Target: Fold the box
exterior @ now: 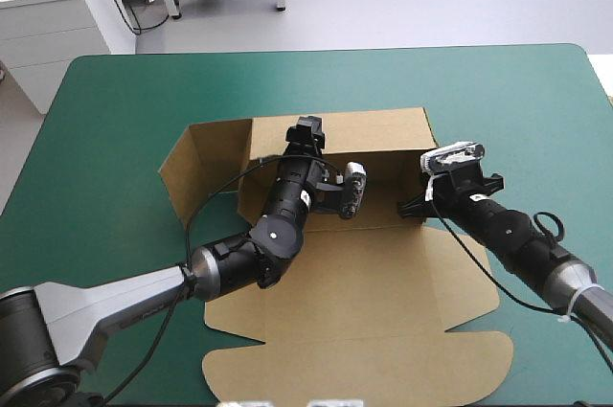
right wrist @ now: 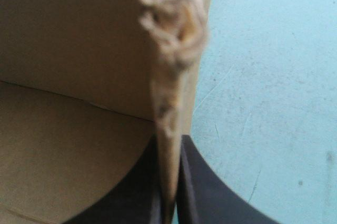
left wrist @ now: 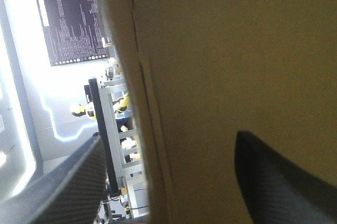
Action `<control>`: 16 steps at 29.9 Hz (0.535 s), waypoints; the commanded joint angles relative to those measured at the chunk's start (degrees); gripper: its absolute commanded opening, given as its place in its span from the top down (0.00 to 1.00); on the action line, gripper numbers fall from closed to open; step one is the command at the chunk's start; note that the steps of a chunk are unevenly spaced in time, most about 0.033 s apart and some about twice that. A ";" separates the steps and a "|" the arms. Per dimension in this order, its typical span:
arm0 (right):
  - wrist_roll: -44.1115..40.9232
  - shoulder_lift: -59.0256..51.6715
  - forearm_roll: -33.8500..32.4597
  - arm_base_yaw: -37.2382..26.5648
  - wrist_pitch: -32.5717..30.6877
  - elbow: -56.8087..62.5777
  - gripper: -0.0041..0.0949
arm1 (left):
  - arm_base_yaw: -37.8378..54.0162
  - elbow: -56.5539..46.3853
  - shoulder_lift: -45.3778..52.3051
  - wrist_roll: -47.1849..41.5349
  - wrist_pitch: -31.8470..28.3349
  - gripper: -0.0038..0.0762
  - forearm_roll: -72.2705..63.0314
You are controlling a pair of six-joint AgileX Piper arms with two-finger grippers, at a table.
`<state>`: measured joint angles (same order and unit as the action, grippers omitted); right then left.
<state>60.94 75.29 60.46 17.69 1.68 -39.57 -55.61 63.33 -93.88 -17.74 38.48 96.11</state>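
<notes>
Two tools were at the brown box (exterior: 383, 273), which lay in the middle of the teal-green surface (exterior: 115, 139) with its rear wall raised and its lid flat toward the near edge. The left tool (left wrist: 168, 137) was spread wide, the rear wall standing between its black fingers (left wrist: 274, 182). The right tool (right wrist: 169, 145) pinched the upright edge of the box's right wall, all but pressed together.

Soft, even light from above falls on the teal-green cover (exterior: 105, 120) without glare. Only faint shadows lie on the box (exterior: 383, 282), and its raised far wall is darker inside. In the left wrist view the box is dim against white glare beyond it. In the right wrist view the cover is bright and the box's inner face shaded.
</notes>
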 commanded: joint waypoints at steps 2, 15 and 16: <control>0.37 0.38 -0.13 0.19 5.12 -2.58 0.98 | -3.80 1.36 2.31 -0.73 7.55 0.32 1.58; 0.89 8.33 -0.13 0.19 15.78 -12.32 0.98 | -11.60 1.36 2.31 -0.73 19.08 0.34 0.93; 0.89 8.68 -0.13 0.19 15.78 -12.58 0.98 | -11.75 1.36 2.31 -0.73 19.23 0.35 0.43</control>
<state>61.59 84.87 60.68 18.00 14.17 -49.13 -66.49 63.33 -93.93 -17.74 54.27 94.61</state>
